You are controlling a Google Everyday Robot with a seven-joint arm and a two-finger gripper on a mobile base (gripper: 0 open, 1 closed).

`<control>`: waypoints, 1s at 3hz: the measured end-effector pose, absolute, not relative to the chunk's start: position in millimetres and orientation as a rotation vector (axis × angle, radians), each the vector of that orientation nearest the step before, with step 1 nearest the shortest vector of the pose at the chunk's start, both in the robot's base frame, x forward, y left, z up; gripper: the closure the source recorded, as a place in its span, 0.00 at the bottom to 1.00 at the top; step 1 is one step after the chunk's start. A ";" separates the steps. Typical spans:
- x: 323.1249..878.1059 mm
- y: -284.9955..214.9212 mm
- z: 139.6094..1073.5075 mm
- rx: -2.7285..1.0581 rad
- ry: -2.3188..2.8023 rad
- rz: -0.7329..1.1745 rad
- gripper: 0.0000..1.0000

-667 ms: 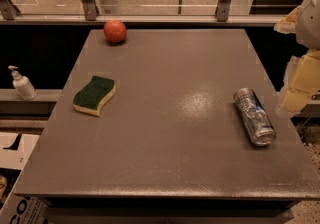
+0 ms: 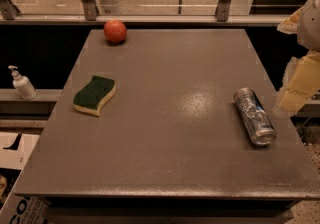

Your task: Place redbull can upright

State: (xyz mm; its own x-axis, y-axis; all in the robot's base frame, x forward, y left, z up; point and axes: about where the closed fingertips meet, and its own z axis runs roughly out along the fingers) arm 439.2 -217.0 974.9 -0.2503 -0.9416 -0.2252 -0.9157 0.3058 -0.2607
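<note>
The redbull can [image 2: 255, 116] lies on its side on the counter [image 2: 165, 158], long axis running near-to-far, just beside the tool [image 2: 296, 88] at the counter's right edge; whether the tool is apart or together I cannot tell.

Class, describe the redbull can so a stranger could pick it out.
Start at the grey table and go to its right side, near the gripper beyond that edge. The redbull can lies there on its side: the only shiny silver cylinder, unlike the green sponge and red fruit.
</note>
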 end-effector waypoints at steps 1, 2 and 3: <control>446.0 -218.1 966.6 -1.545 2.293 -0.116 0.00; 463.8 -220.5 943.5 -1.285 2.409 -0.134 0.00; 470.4 -218.8 935.0 -1.203 2.446 -0.144 0.00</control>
